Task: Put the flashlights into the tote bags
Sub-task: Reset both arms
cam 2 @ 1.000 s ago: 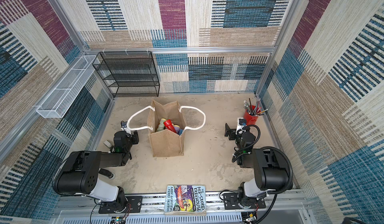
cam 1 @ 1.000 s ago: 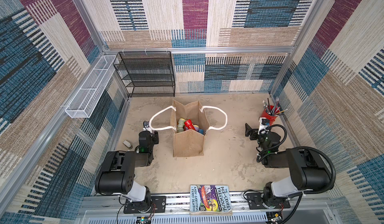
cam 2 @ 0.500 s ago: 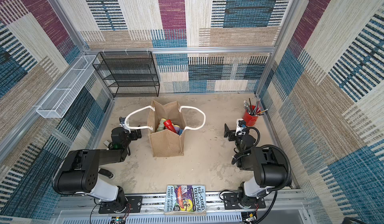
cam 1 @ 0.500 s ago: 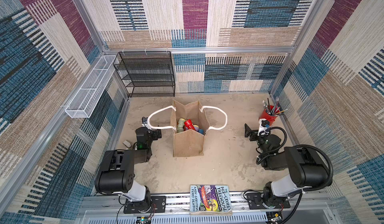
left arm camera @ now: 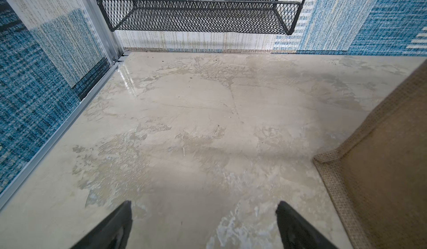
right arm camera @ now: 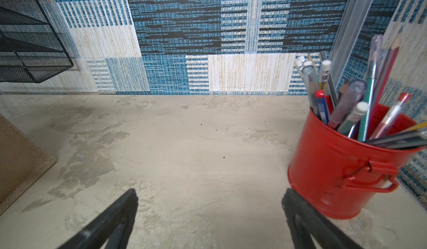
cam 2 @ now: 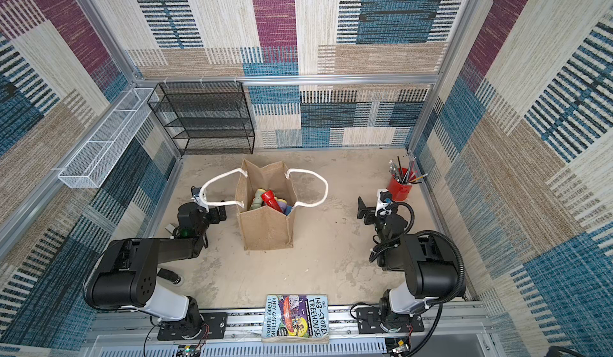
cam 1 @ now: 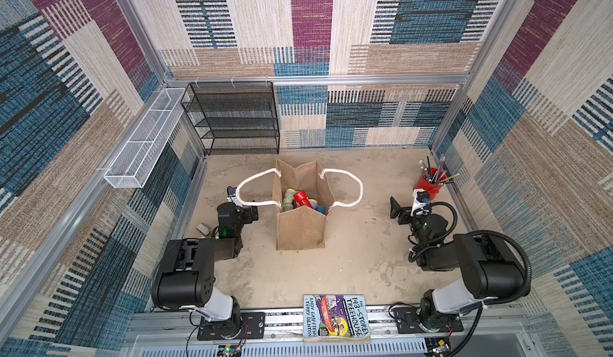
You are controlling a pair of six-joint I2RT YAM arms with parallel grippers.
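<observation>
Flashlights [cam 1: 300, 199] fill the bag [cam 1: 300, 229] on a mottled tabletop [cam 1: 358, 256], patchwork carpet walls [cam 1: 398, 123] around. Left claw [left arm camera: 203, 204] and right claw [right arm camera: 210, 193] gape empty

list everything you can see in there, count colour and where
bag: 1, tan, white rope handles, centre
flashlights: several, green, red, lilac, blue, inside bag
rack: 1, black mesh, back wall
basket: 1, white mesh, left wall
cup: 1, red, back right
pens: many, mixed, in cup
book: 1, multicoloured, front edge
small object: 1, grey, by left arm, unclear
left end effector: 1, black, open, left of bag
right end effector: 1, black, open, beside cup
</observation>
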